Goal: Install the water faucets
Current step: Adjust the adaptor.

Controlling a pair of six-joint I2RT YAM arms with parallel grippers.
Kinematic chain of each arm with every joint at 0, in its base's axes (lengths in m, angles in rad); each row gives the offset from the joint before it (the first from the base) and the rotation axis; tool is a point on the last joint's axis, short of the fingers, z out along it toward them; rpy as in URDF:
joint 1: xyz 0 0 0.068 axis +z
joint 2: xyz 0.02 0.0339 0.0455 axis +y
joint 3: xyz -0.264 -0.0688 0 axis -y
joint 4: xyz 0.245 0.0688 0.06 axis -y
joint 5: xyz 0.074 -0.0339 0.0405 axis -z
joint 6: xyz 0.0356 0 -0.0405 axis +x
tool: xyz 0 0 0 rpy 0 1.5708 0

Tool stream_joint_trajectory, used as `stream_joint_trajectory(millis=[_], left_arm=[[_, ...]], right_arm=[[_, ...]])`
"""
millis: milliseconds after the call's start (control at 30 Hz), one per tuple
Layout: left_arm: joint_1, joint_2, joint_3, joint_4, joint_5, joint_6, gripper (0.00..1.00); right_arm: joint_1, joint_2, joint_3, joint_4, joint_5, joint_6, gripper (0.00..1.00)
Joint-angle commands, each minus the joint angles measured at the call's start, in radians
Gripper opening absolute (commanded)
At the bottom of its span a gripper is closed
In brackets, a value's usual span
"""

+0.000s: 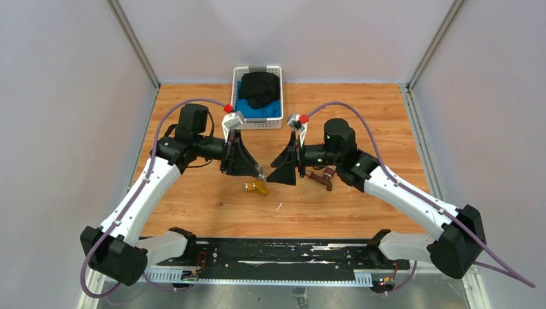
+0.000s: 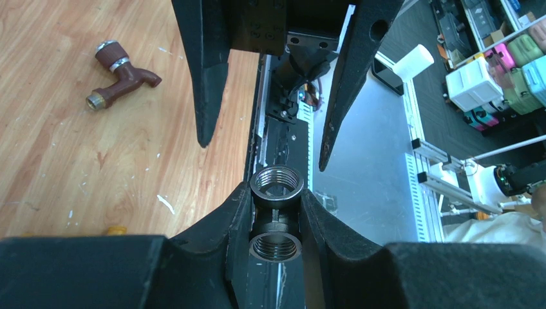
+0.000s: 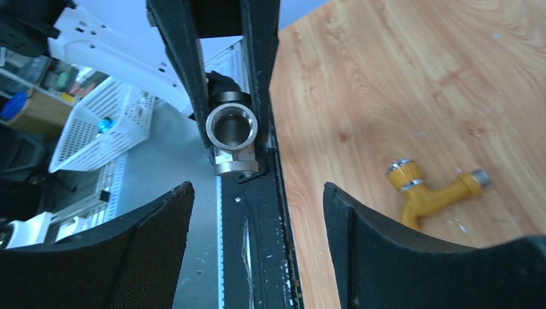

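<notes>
Left tool (image 2: 275,193): black tapered fingers drawn in and clamped on the grey fitting (image 2: 275,215), held off the bench (image 1: 206,206). The fitting is a stubby metal tee with a dull sheen. The left wrist view shows two round mouths, both threaded inside. The right wrist view looks straight into one smooth bore.

Right tool (image 3: 257,190): jaws stand wide apart with nothing between them. The finger pads (image 3: 154,251) are black and finely textured. It faces the left tool nose to nose, near it but not touching, with the fitting in line between its fingers.

Yellow faucet (image 1: 255,187): lies flat on the wood-grain bench just beside the left tool's tip. It has a glossy yellow body, an angled spout, a silvery collar and a threaded metal end.

Brown faucet (image 1: 324,177): lies flat on the bench beside the right wrist. It has a reddish-brown body, silvery rings at the knob end and a brassy threaded tip. No tool touches either faucet.

At the far edge sits a white lattice basket (image 1: 238,72) holding a black cloth (image 1: 261,87) over something blue.
</notes>
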Motion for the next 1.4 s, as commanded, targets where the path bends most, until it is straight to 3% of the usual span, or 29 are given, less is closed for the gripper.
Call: stream_joint_trajectory(millis=[0,433,667,967,1100,1267,1367], left_arm=[[-0.007,-0.021,0.016,-0.012,0.037,0.008,0.0],[-0.024,-0.014,0.015,-0.011,0.035,0.004,0.0],[-0.027,-0.012,0.014,-0.012,0.031,0.003,0.0],[-0.031,0.001,0.021,-0.011,0.031,0.001,0.0],[-0.035,0.002,0.023,-0.012,0.033,0.001,0.0],[-0.041,0.004,0.022,-0.012,0.035,0.001,0.0],[-0.045,0.005,0.023,-0.012,0.037,0.003,0.0]], right_arm=[[0.02,0.027,0.014,0.082,-0.133,0.039,0.7],[0.05,0.097,0.045,0.089,-0.175,0.03,0.5],[0.059,0.117,0.075,0.086,-0.215,0.017,0.48],[0.076,0.14,0.089,0.055,-0.231,-0.008,0.27],[0.08,0.145,0.091,0.055,-0.23,-0.009,0.25],[0.082,0.151,0.091,0.049,-0.228,-0.012,0.38],[0.084,0.153,0.091,0.046,-0.22,-0.015,0.37]])
